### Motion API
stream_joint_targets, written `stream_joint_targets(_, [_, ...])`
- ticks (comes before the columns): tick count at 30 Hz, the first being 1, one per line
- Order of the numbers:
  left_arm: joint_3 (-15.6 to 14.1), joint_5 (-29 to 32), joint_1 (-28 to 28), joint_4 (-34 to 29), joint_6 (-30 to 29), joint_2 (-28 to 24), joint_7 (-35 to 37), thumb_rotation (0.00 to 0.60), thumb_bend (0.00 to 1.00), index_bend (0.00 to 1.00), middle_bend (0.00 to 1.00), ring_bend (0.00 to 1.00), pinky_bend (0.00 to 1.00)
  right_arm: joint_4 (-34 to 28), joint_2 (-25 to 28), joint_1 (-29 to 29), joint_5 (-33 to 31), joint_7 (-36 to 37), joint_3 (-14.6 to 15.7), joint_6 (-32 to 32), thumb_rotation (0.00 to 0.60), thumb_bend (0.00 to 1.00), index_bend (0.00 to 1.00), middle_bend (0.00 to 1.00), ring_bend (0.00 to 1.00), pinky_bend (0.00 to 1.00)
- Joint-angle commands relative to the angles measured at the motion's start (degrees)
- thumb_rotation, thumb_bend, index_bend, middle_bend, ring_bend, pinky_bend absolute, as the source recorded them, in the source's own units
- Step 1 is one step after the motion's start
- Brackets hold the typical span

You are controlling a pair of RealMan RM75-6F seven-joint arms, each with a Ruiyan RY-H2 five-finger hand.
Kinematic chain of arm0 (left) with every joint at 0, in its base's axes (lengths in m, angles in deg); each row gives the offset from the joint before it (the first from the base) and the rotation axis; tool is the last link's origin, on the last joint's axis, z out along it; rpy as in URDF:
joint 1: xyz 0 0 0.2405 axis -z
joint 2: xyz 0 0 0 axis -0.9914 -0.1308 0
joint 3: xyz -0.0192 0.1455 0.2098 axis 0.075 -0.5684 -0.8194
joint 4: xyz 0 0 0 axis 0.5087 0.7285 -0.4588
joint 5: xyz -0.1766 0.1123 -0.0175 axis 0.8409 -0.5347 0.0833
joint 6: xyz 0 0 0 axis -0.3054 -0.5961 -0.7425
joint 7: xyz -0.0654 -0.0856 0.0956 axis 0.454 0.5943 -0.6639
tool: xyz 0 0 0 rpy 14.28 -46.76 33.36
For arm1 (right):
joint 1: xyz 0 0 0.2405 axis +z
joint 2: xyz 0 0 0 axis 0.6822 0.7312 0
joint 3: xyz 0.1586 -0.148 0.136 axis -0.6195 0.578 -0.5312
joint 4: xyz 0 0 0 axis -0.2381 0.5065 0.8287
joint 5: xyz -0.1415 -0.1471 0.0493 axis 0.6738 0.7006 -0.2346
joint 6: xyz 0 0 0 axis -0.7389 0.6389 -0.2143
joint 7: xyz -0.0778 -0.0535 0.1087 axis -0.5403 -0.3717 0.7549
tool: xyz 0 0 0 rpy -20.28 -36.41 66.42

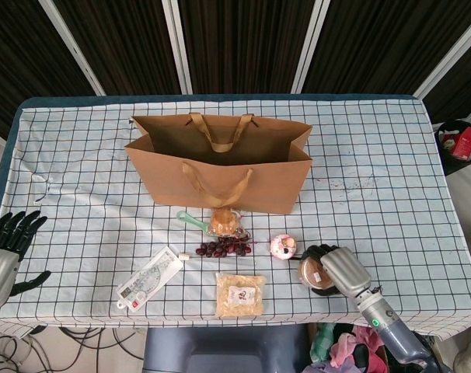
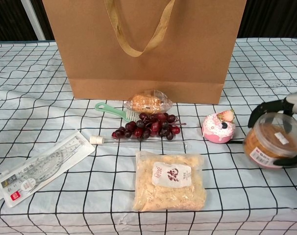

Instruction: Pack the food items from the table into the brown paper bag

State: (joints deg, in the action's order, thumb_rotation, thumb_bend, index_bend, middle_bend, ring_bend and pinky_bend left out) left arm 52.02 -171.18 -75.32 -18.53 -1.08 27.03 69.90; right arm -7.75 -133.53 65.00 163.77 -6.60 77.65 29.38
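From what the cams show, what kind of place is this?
Likely a lab or test room: staged table with checked cloth, dark wall panels behind, loose cables on the floor by the table.

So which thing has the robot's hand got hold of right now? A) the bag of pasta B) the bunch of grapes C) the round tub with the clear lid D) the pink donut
C: the right hand wraps its dark fingers around the round tub.

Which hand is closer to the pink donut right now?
Right. The right hand sits just beside the pink donut, wrapped around the jar. The left hand is far off at the table's opposite edge.
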Motion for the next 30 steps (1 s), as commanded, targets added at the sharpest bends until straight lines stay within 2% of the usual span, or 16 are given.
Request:
stream_joint_targets(1, [0.12, 0.15, -0.10, -0.09, -0.03, 0.03, -0.05, 0.600, 0.09, 0.10, 0.06, 0.00, 0.00, 2.40, -0.34, -0.75, -0.35, 6.04, -4.41, 6.77, 0.600, 0.28, 0.52, 0.44, 0.49, 0.48])
stream_joint_targets(3, [0.20, 0.24, -0.16, -0.14, -0.02, 0.05, -0.07, 0.600, 0.09, 0.10, 0.06, 0.00, 0.00, 4.18, -0.61, -1.40, -1.32, 7.88, -7.28, 11.08, 0.600, 0.28, 0.51, 0.44, 0.49, 0.48])
stream_joint_targets(8, [0.40, 0.60, -0.23, -0.38, 0.25, 0.00, -0.07, 0.600, 0.09, 0.10, 0.06, 0.00, 0.00, 12.19, -6.84, -2.86, -4.16, 13.92, -17.97, 27.96, 0.600, 0.28, 0.51, 0.44, 0.49, 0.48])
stream_joint_targets(11, [0.44, 0.87, -0.30, -0.56, 0.53, -0.02, -0.23, 0.600, 0.09, 0.10, 0.06, 0.00, 0.00, 16.30, -9.65, -1.41, -6.41, 17.74, -22.74, 31.51, 0.600, 0.28, 0.51, 0.45, 0.50, 0.48])
stream_joint_targets(15, [0.31, 1.35, -0.27, -1.18, 1.49, -0.13, -1.06, 0.600, 0.09, 0.10, 0.06, 0.00, 0.00, 16.68, -9.57, 1.40, -9.97, 23.22, -26.62, 28.38, 0.600, 0.28, 0.49, 0.44, 0.50, 0.48])
stream_joint_targets(21, [0.43, 1.45, -0.31, -1.56, 1.71, 0.00, -1.66, 0.600, 0.09, 0.10, 0.06, 0.00, 0.00, 18.33, -9.39, 7.51, -13.74, 22.83, -31.92, 23.27, 0.600, 0.28, 0.49, 0.43, 0.50, 0.48])
stream_joint_targets(30, [0.76, 1.41, 0.51, -0.41, 3.09, 1.25, -1.95, 0.600, 0.09, 0.10, 0.06, 0.00, 0.00, 13.60, -8.89, 15.81, -17.80, 24.39, -34.08, 11.46, 0.600, 0.28, 0.48, 0.43, 0.50, 0.48])
